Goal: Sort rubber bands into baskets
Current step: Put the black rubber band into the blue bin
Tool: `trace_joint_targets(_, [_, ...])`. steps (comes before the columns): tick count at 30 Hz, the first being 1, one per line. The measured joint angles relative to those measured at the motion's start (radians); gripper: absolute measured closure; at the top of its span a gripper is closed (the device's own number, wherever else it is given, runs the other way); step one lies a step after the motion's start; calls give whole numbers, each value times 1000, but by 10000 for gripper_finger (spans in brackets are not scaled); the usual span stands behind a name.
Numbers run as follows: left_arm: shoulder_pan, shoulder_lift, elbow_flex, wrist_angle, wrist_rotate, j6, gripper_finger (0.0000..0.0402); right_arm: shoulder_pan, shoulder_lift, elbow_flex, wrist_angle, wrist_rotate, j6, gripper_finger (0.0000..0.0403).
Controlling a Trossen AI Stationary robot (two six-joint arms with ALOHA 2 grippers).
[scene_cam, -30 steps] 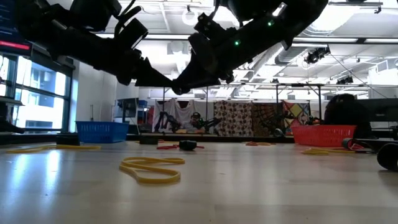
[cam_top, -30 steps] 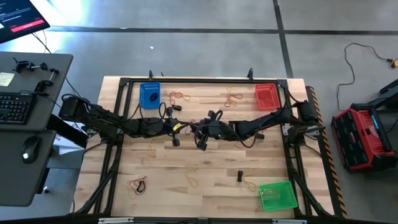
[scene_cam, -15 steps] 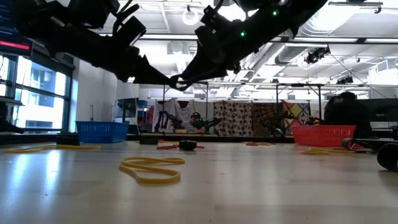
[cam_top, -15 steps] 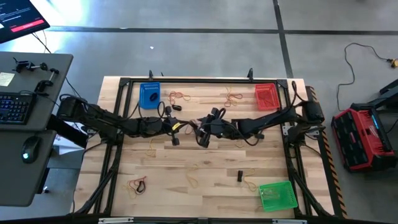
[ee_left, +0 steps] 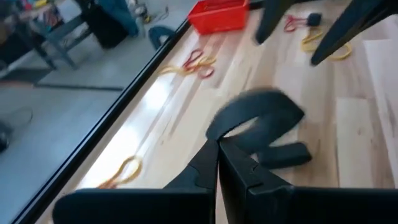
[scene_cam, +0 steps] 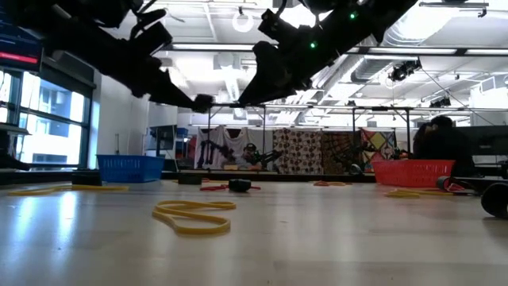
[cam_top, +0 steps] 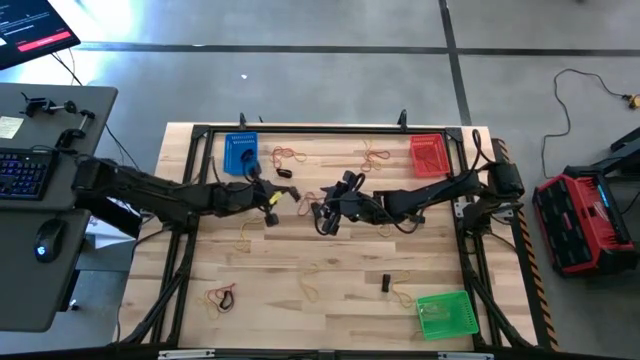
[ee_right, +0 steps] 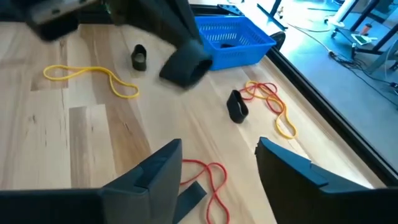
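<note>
Red is the colour that matters here. From above, the right end effector (cam_top: 323, 214) hangs over mid-table (cam_top: 340, 300), with the red basket (cam_top: 428, 155) at its two o'clock. The left end effector (cam_top: 268, 212) sits at its nine o'clock, just below the blue basket (cam_top: 241, 153).

At table height, both hover clear of the wood, and a yellow rubber band (scene_cam: 194, 216) lies in front.

The left wrist camera shows its end effector (ee_left: 217, 149) pressed together. I can't tell whether it pinches anything.

The right wrist camera shows its end effector (ee_right: 217, 158) spread. A red rubber band (ee_right: 210, 178) lies flat on the table right under the gap, its long axis running roughly along the fingers. I judge the right arm is nearer and need only drop straight down.
</note>
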Motion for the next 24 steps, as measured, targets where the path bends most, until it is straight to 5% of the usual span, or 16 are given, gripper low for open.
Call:
trace_joint_targets(14, [222, -243, 0, -515, -153, -250, 401, 0, 0, 0, -33, 3, 4, 394])
trace_joint_targets(20, [400, -255, 0, -567, -158, -299, 401, 0, 0, 0, -32, 2, 7, 388])
trace_joint_targets(24, [553, -241, 0, -568, -63, -274, 401, 0, 0, 0, -32, 1, 7, 396])
